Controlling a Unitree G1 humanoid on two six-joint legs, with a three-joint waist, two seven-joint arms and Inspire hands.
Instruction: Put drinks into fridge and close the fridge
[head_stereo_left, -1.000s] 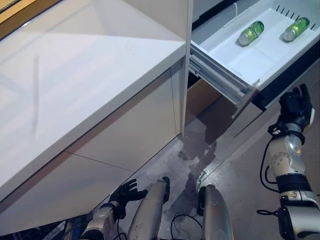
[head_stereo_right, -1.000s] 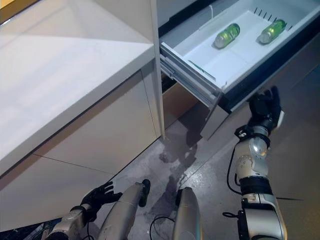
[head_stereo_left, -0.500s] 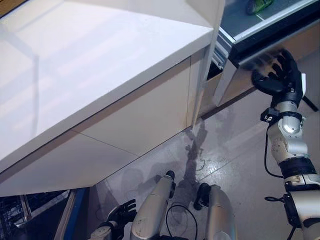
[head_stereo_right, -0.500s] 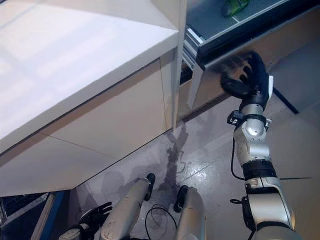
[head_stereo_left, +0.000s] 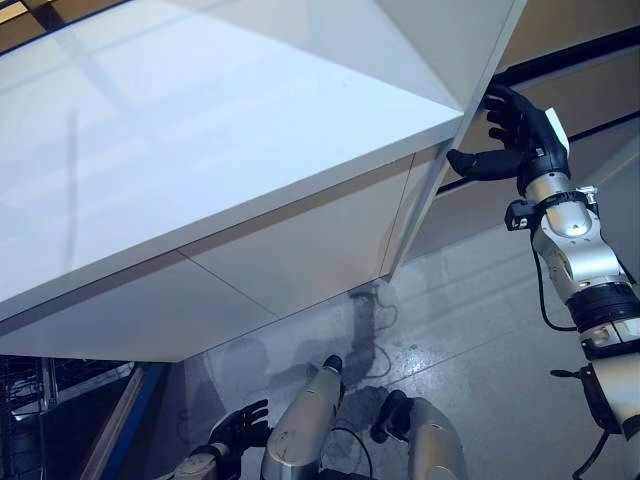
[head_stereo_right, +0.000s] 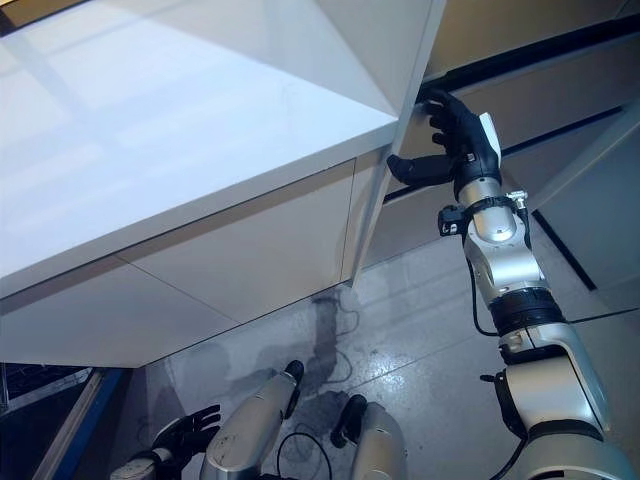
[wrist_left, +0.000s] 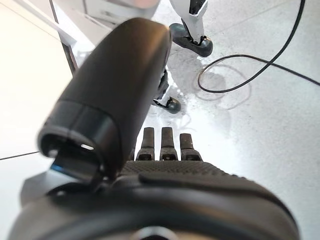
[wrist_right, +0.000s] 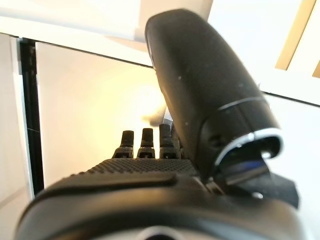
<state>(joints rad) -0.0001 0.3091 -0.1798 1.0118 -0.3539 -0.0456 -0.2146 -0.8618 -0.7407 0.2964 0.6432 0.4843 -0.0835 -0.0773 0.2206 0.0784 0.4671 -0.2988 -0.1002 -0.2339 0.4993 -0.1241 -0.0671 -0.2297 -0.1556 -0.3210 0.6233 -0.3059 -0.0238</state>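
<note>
The fridge drawer front is a beige panel at the upper right, flush with the cabinet face under a dark gap. No drinks show in any view. My right hand is raised beside the counter's corner, open, with straight fingers reaching to the drawer front and the thumb spread out. Down by the floor at the lower left hangs my left hand, open and empty, its fingers relaxed above the floor.
A white counter fills the upper left, with pale cabinet panels below it. Its upright end panel stands just left of my right hand. Grey floor lies below.
The open drawer with two green bottles has slid in and now stands shut; the bottles are out of sight. My right hand rose and followed the drawer front inward. The camera shifted.
</note>
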